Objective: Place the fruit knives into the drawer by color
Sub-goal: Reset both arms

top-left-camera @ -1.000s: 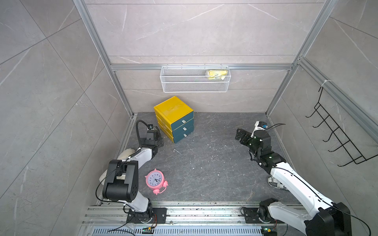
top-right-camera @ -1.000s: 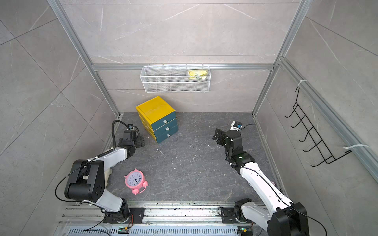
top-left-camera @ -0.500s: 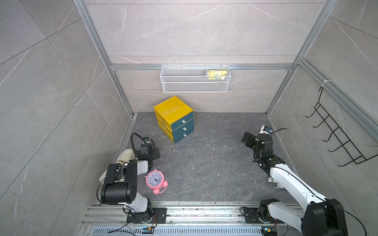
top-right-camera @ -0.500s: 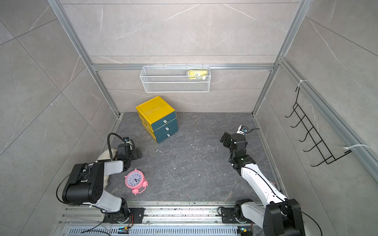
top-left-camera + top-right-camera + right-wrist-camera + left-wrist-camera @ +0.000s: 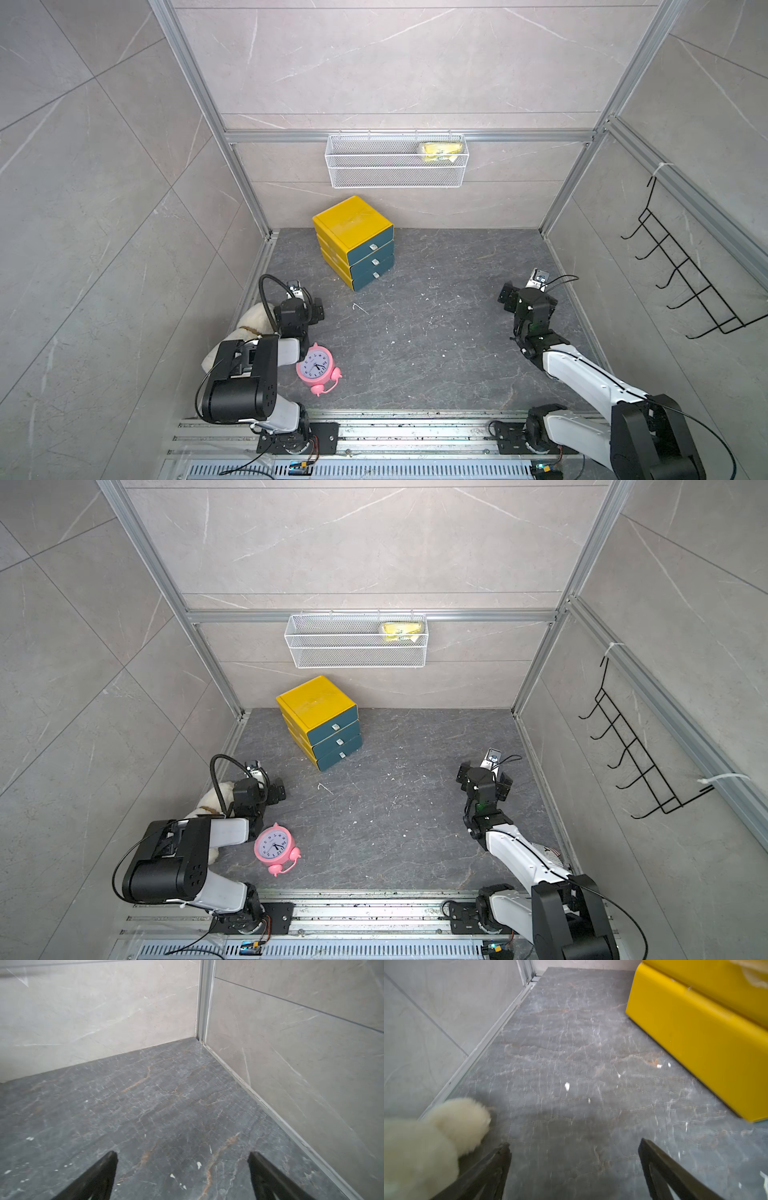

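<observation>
The fruit knives are out of view in every frame. The drawer unit (image 5: 353, 226) (image 5: 316, 704) is a yellow cabinet with three teal drawer fronts, all pushed in, at the back left of the dark floor; its yellow side (image 5: 695, 1032) shows in the left wrist view. My left gripper (image 5: 301, 305) (image 5: 262, 789) (image 5: 574, 1145) hangs low in front of the cabinet, open, with only bare floor between its fingers. My right gripper (image 5: 528, 297) (image 5: 484, 777) (image 5: 182, 1154) is near the right wall, facing the back right corner, open and empty.
A white plush toy (image 5: 253, 320) (image 5: 425, 1142) lies against the left wall beside my left gripper. A pink alarm clock (image 5: 314, 365) stands by the left arm. A wire basket (image 5: 397, 166) with a yellow item (image 5: 440, 149) hangs on the back wall. A black hook rack (image 5: 685, 274) is on the right wall.
Both arms drew back toward the front. The left gripper moved from beside the cabinet down to the plush toy; the right gripper swung toward the right wall. Both stayed open.
</observation>
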Robot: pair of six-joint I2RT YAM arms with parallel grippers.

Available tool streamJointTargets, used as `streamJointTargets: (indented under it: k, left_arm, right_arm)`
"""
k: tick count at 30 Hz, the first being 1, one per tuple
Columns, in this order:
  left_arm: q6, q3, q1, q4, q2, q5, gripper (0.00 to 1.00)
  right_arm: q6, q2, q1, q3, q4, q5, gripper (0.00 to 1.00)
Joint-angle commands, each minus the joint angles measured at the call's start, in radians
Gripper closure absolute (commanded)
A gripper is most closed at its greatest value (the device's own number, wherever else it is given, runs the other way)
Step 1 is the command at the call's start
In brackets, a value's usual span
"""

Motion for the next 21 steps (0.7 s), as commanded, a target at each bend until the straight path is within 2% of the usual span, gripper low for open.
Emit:
streamJointTargets:
  k: [1, 2, 3, 5, 7, 9, 11, 13, 15, 17, 21]
  left_arm:
    - [0.003, 0.0, -0.012, 0.136, 0.003, -0.039, 0.0]
    - [0.012, -0.004, -0.014, 0.196, 0.023, -0.047, 0.0]
    - [-0.002, 0.004, -0.014, 0.13, -0.001, -0.045, 0.0]
    - [0.008, -0.003, -0.014, 0.17, 0.012, -0.05, 0.0]
    - [0.001, 0.002, -0.014, 0.13, -0.003, -0.045, 0.0]
    - [0.003, 0.002, -0.015, 0.139, 0.003, -0.048, 0.0]
    - [0.004, 0.001, -0.015, 0.143, 0.006, -0.049, 0.0]
    - [0.002, 0.004, -0.015, 0.133, 0.001, -0.046, 0.0]
    - [0.004, 0.002, -0.015, 0.14, 0.004, -0.048, 0.0]
    - [0.003, 0.004, -0.015, 0.137, 0.003, -0.048, 0.0]
    - [0.003, 0.003, -0.013, 0.137, 0.003, -0.048, 0.0]
  right_arm:
    - [-0.044, 0.054, 0.002, -0.043, 0.107, 0.061, 0.01]
    - [-0.046, 0.079, 0.006, -0.06, 0.146, 0.05, 0.01]
    - [-0.048, 0.103, 0.005, -0.074, 0.181, 0.039, 0.0]
    - [-0.068, 0.152, 0.007, -0.112, 0.303, 0.025, 0.01]
    - [-0.102, 0.178, 0.007, -0.146, 0.442, -0.013, 0.01]
    - [-0.129, 0.227, 0.006, -0.142, 0.476, -0.074, 0.01]
    - [-0.16, 0.283, 0.008, -0.155, 0.587, -0.098, 0.01]
    - [-0.159, 0.265, 0.01, -0.126, 0.476, -0.152, 0.01]
    - [-0.192, 0.313, 0.011, -0.116, 0.536, -0.19, 0.01]
    - [-0.184, 0.318, 0.009, -0.065, 0.423, -0.213, 0.01]
    - [-0.176, 0.324, -0.011, -0.063, 0.425, -0.249, 0.01]
